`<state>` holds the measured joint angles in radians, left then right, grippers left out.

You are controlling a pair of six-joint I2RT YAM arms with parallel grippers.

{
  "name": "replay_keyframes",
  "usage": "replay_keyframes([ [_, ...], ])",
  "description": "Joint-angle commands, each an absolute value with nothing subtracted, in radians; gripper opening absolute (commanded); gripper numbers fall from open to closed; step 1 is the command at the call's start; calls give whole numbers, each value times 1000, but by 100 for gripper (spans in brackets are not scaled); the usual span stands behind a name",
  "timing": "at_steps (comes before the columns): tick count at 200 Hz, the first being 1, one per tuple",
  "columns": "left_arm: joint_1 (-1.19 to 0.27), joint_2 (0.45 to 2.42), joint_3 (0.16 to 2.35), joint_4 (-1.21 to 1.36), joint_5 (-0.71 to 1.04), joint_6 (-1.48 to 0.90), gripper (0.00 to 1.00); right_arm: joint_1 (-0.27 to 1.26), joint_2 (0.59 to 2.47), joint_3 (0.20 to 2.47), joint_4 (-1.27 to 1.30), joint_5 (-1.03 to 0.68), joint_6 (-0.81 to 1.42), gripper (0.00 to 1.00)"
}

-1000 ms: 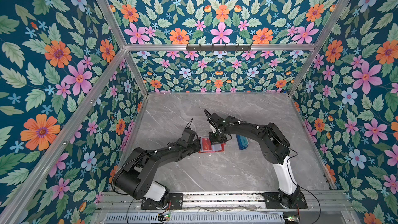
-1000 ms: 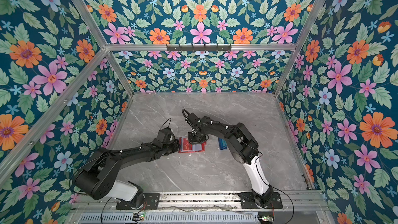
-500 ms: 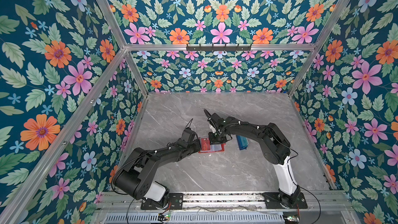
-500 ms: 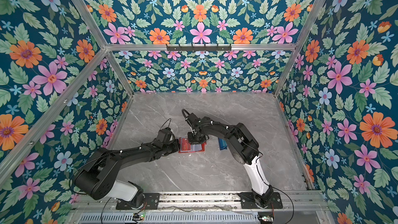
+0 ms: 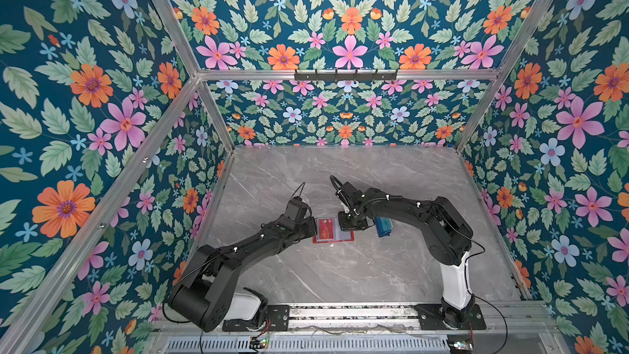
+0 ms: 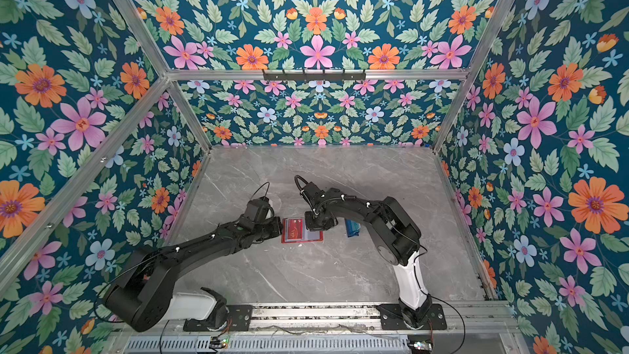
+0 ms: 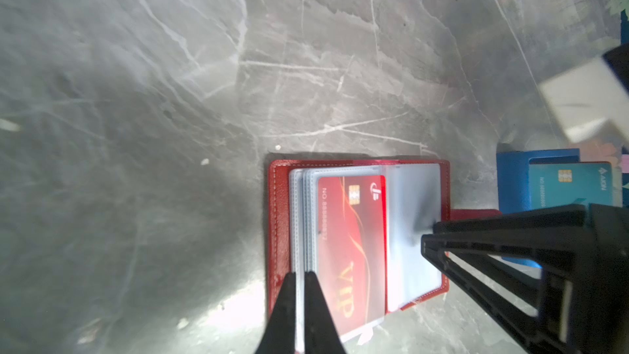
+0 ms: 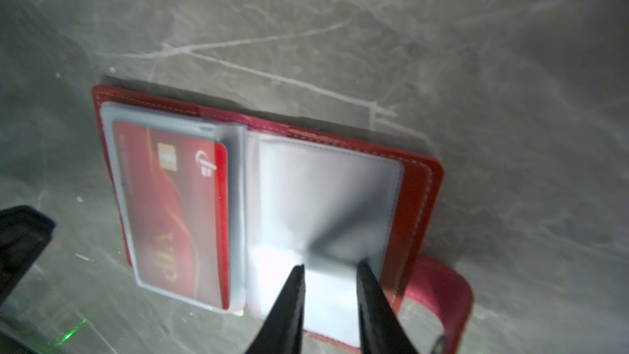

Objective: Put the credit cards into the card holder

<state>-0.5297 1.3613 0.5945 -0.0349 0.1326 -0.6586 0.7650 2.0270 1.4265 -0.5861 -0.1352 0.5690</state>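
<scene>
While the left pincer (image 7: 301, 287), all but closed, hovers empty over sleeves (image 7: 299, 199) of the open holder (image 7: 277, 219), red card (image 7: 350, 233) pocketed, the right pincer (image 8: 331, 265) hovers half open, empty, over the holder's bare page (image 8: 323, 192). Next, likely: fetch the teal card (image 7: 575, 189) from the tray (image 7: 514, 178) beside the holder.

The red card (image 7: 350, 253), among the clear sleeves of the card holder (image 7: 277, 216), bears gold "VIP" lettering, a line beginning "NO 8888" whose later digits I cannot resolve, and a white emblem beside its chip. On the teal card (image 7: 575, 185) in the blue tray (image 7: 512, 178) I read "NO" followed by blurred digits. Its small white brand word is illegible to me.
</scene>
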Motion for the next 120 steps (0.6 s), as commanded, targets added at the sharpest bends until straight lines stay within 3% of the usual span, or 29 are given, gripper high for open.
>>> replay_keyframes([
  [1,-528,1348,585,-84,72,-657,14,765,2044,1420,-600,-117,591,29],
  [51,-526,1377,511,31,167,-695,31,765,2057,1415,-615,-101,597,29],
  [87,-526,1395,473,110,223,-734,34,765,2064,1411,-621,-98,598,28],
  [120,-525,1409,456,143,260,-759,31,766,2069,1410,-615,-104,597,28],
])
